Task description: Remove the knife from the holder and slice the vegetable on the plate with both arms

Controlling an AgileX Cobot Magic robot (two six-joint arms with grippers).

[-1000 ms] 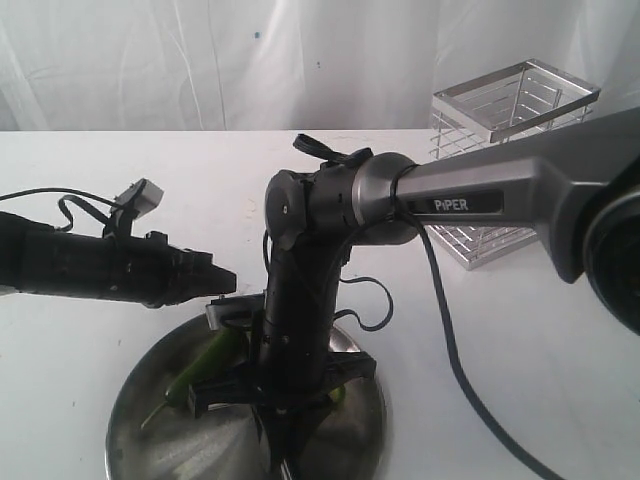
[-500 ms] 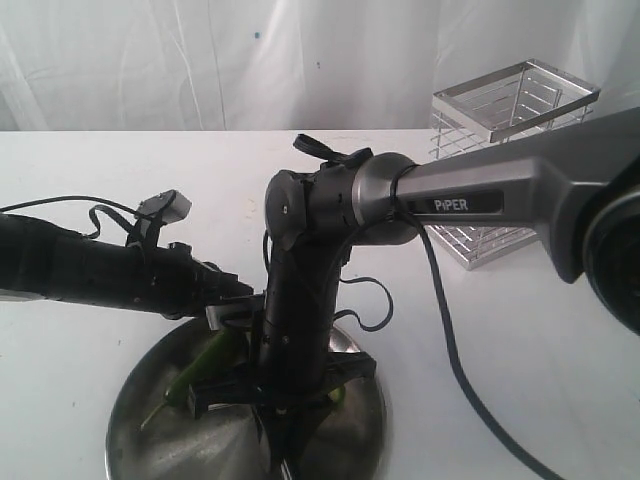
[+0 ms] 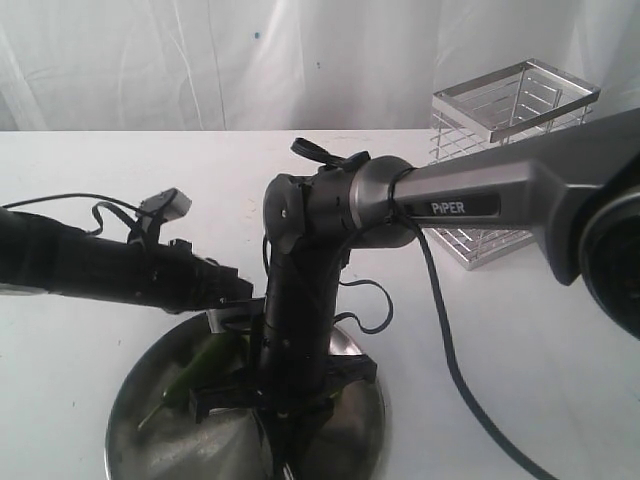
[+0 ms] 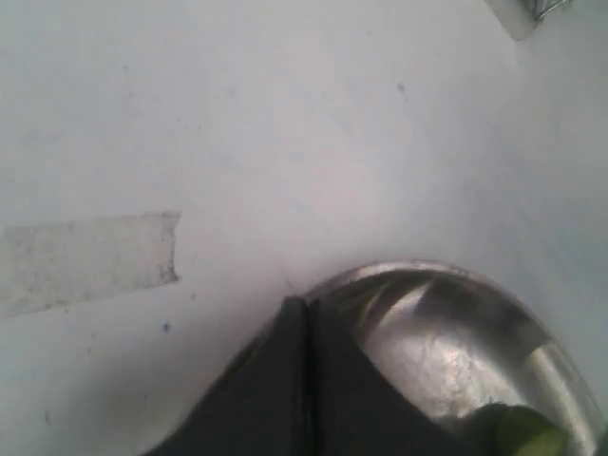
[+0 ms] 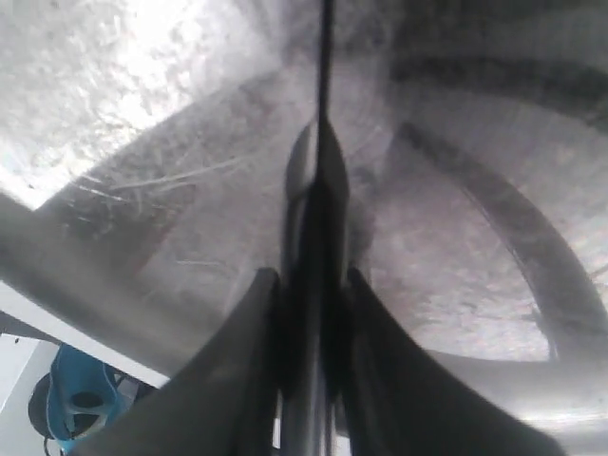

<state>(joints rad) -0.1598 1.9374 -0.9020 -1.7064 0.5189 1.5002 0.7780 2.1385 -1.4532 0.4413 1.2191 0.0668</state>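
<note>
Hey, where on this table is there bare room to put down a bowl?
Bare table lies behind the left arm, up to the curtain, and right of the cable, in front of the holder. The plate is crowded: the left gripper, the right gripper with the knife, and the vegetable are all there.

One word is reading clearly in the exterior view: "PiPER", in white letters on a dark strip [image 3: 465, 207] that is sitting on the side of the grey metallic link of the right arm [image 3: 545, 175]. The lettering is running lengthwise along that link, just beside the rounded joint [image 3: 385, 200], while the arm is reaching in from the right edge of the desk [image 3: 560, 330] toward its middle. Both wrist views are giving only blurred surfaces, with no lettering legible.
</note>
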